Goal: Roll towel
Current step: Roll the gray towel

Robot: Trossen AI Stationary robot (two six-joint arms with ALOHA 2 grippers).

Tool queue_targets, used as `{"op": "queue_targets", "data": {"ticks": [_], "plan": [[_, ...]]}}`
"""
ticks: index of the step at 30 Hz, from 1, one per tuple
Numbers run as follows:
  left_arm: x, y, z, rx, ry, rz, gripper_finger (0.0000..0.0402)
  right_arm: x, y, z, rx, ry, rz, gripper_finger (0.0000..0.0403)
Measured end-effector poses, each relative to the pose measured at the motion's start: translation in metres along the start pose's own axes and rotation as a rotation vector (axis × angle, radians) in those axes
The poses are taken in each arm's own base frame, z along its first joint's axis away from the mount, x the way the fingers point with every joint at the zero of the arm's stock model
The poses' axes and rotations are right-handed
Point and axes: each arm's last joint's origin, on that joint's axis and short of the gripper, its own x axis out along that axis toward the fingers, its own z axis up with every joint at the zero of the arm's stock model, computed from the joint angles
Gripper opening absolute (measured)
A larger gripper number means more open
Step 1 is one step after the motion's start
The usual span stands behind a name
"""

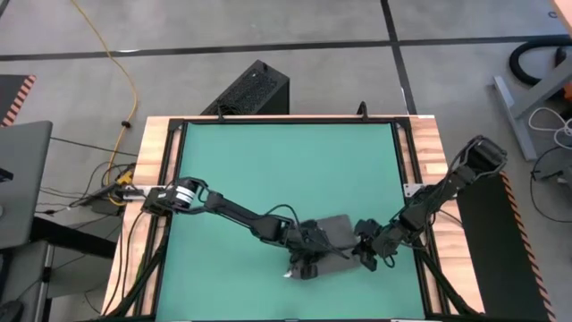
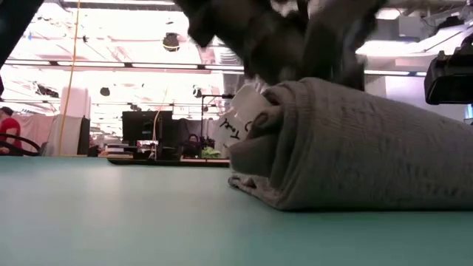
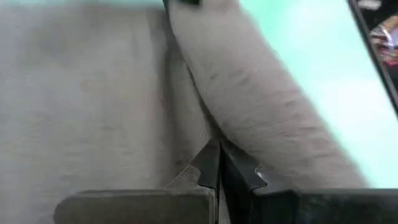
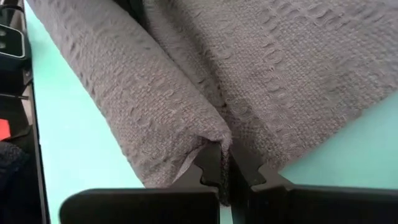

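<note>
The dark grey towel (image 1: 334, 234) lies on the green mat (image 1: 268, 170) near its front edge. Its near part is rolled up (image 2: 355, 140) and the rest lies flat on the mat. A white tag (image 2: 242, 118) sticks out of the roll's left end. My left gripper (image 1: 308, 258) is shut at the roll's left end and also shows in its wrist view (image 3: 218, 168). My right gripper (image 1: 367, 250) is shut at the roll's right end and also shows in its wrist view (image 4: 224, 163). My left gripper pinches the towel in the crease (image 3: 208, 134) where the roll (image 3: 249, 93) meets the flat part (image 3: 87, 106), at the towel's left side. How many layers it has cannot be told. The roll lies on the towel and the mat. My right gripper pinches the right end of the roll (image 4: 211, 138) at the crease between the roll (image 4: 137, 93) and the flat part (image 4: 298, 62). The fingers come from the towel's right side, low over the mat. The roll rests on the mat.
The mat lies bare to the left of and behind the towel. A black frame (image 1: 429, 152) runs round the mat. A black box (image 1: 255, 88) stands on the floor behind the table. In the low view a person in red (image 2: 9, 127) shows far off.
</note>
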Motion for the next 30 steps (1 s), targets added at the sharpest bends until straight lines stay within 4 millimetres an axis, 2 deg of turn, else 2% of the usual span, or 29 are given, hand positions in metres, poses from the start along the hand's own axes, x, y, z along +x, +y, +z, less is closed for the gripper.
{"op": "queue_targets", "data": {"ticks": [5,10,13,17,23,30], "plan": [[-0.031,-0.011,0.030,0.058,-0.135,0.073,0.0000,0.001,-0.003,0.003,-0.008,0.002,-0.016,0.0021],[-0.038,-0.026,0.038,0.102,-0.218,0.019,0.0000,0.001,-0.005,0.005,-0.028,0.003,-0.019,0.0021],[-0.029,-0.027,0.031,0.072,-0.200,0.013,0.0000,0.002,-0.005,0.005,-0.031,0.004,-0.019,0.0021],[-0.008,-0.020,0.010,0.042,-0.131,0.034,0.0000,0.002,-0.005,0.005,-0.033,0.003,-0.018,0.0023],[0.001,-0.006,-0.003,0.007,-0.085,0.141,0.0000,0.001,-0.003,0.002,-0.071,0.004,-0.001,0.0032],[0.017,0.002,-0.022,-0.022,-0.008,0.155,0.0000,-0.004,0.003,0.009,-0.049,0.037,0.065,0.0101]]}}
